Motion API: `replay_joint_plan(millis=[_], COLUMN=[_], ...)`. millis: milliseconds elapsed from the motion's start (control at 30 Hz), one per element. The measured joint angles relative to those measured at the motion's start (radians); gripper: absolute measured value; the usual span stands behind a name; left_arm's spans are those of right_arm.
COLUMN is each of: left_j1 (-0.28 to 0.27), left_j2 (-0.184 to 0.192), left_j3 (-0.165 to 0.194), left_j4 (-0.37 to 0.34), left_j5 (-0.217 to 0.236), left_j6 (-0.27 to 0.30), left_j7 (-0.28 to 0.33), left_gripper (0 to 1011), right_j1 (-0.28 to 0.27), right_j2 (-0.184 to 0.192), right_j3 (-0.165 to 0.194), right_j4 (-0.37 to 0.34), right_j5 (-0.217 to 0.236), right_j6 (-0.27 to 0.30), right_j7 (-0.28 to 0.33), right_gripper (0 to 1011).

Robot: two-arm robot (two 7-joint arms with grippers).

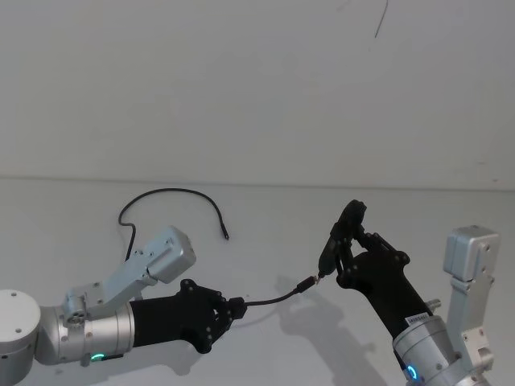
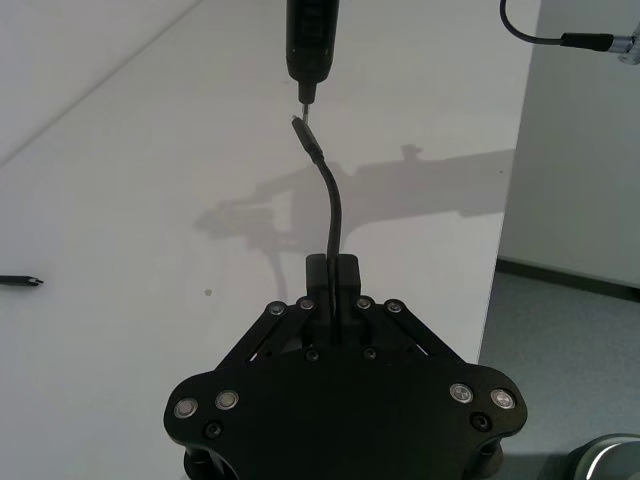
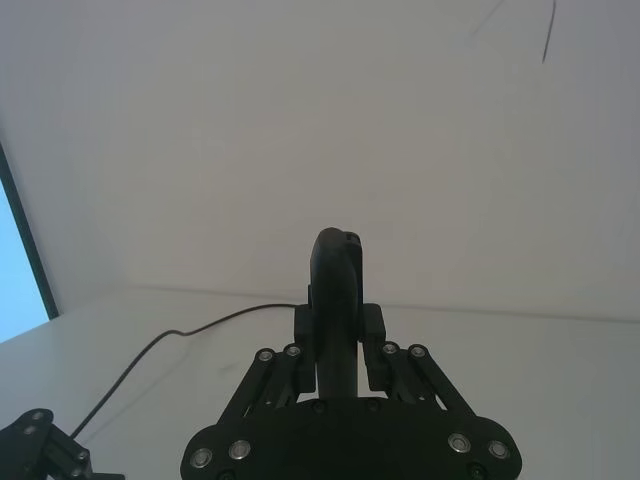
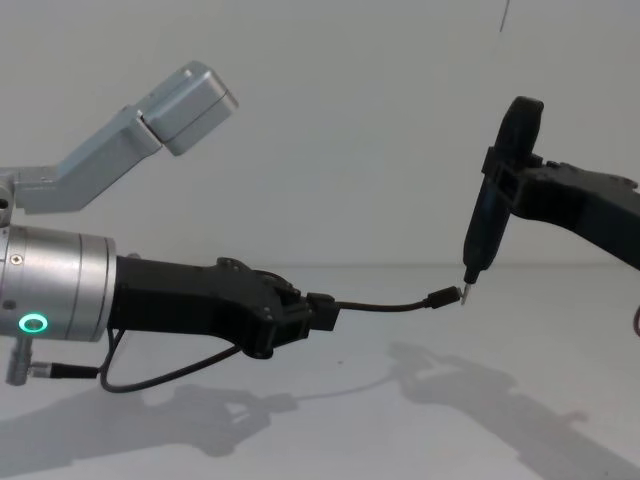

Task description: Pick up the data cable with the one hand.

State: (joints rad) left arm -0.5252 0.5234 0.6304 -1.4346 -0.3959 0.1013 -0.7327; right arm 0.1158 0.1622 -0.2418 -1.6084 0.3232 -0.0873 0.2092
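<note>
My left gripper (image 1: 236,306) (image 2: 333,268) (image 4: 325,312) hovers above the white table, shut on the data cable (image 1: 273,299) (image 2: 334,205) (image 4: 385,306). A short free length arches forward from it, ending in a small plug (image 1: 306,284) (image 4: 443,296). The remaining cable (image 1: 173,193) (image 3: 180,335) loops across the table behind my left arm. Opposite, my right gripper (image 1: 348,241) (image 3: 337,325) (image 4: 510,165) is shut on a slim black device (image 1: 352,215) (image 2: 313,35) (image 4: 495,215). Its pointed tip nearly meets the plug.
A short robot wire with a silver barrel connector (image 2: 600,42) (image 4: 50,370) hangs by my left wrist. The table's edge (image 2: 505,240) drops off beside the left gripper. A plain wall stands behind the table.
</note>
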Motion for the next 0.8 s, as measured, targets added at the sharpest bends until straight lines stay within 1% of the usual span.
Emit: replay_joint_plan(millis=[800], left_j1=[0.0], left_j2=[0.0], left_j3=[0.0], left_j4=[0.0], left_j5=[0.0], left_j6=[0.0], left_j7=[0.0], left_gripper=[43], right_j1=[0.002], right_j2=[-0.014], right_j3=[0.005], right_j4=[-0.001], right_j5=[-0.006], right_j6=[-0.003], right_j7=[0.016], right_gripper=[269])
